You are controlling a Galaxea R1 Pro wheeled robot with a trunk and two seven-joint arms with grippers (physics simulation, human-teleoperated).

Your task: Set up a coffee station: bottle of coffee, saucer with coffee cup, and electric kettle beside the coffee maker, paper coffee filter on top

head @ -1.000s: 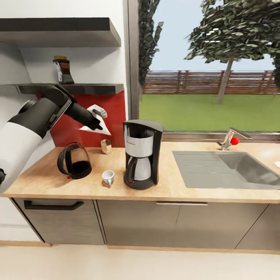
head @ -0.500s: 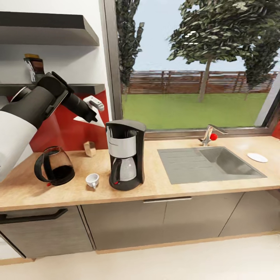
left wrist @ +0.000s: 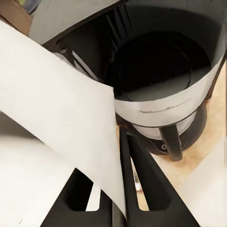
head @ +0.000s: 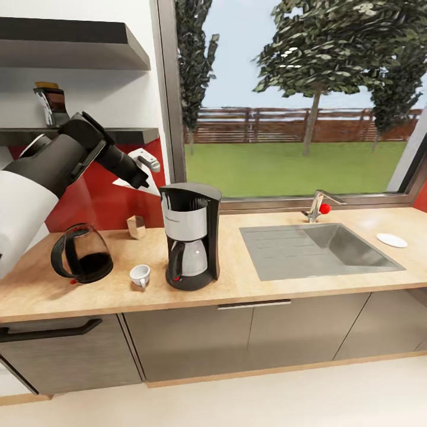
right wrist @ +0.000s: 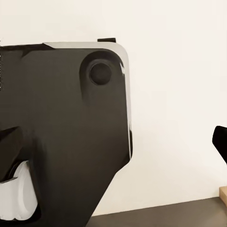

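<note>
The black and silver coffee maker (head: 191, 234) stands on the wooden countertop (head: 249, 284). My left gripper (head: 142, 177) is shut on a white paper coffee filter (head: 131, 179), held up just left of the maker's top. In the left wrist view the filter (left wrist: 61, 118) hangs between the fingers (left wrist: 142, 179), above the coffee maker (left wrist: 161, 80). The dark glass kettle (head: 82, 252) and the white coffee cup (head: 140, 274) sit left of the maker. On the lower shelf stands the bottle of coffee (head: 52, 104). The white saucer (head: 392, 239) lies far right, past the sink.
A steel sink (head: 314, 249) with a faucet (head: 320, 206) takes up the counter's right half. A small wooden box (head: 136, 226) stands by the red backsplash. Two dark shelves (head: 127, 134) hang over the left counter. In the right wrist view, dark fingertips (right wrist: 220, 142) stand far apart before a black robot part (right wrist: 61, 137).
The head view swung right, bringing the saucer into the picture. My left gripper still holds the filter beside the coffee maker's top, hardly moved in the last half second.
</note>
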